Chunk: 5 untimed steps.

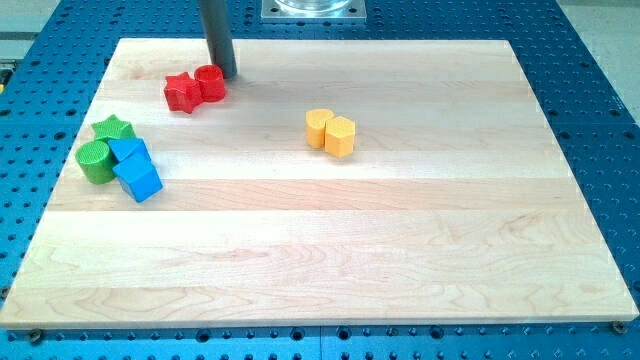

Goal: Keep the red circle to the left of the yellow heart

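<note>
Camera view: my tip (226, 75) touches the red wooden circle (211, 82), already left of the yellow wooden heart (319, 128); no gripper exists, just 1 rod.

No text, label, brand, number or sign could be read anywhere in the view: the wooden board (320, 250) was plain, the coloured blocks carried no markings, and the blue perforated table (600, 90) around it showed only rows of holes.
</note>
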{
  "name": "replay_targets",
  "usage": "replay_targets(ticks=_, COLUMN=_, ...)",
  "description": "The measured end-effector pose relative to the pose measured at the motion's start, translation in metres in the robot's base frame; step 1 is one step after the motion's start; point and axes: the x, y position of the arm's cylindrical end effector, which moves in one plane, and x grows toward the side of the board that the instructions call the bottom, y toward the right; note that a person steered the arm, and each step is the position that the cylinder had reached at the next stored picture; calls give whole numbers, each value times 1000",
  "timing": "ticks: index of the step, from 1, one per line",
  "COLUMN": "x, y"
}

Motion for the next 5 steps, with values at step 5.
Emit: replay_targets(ticks=5, x=35, y=159)
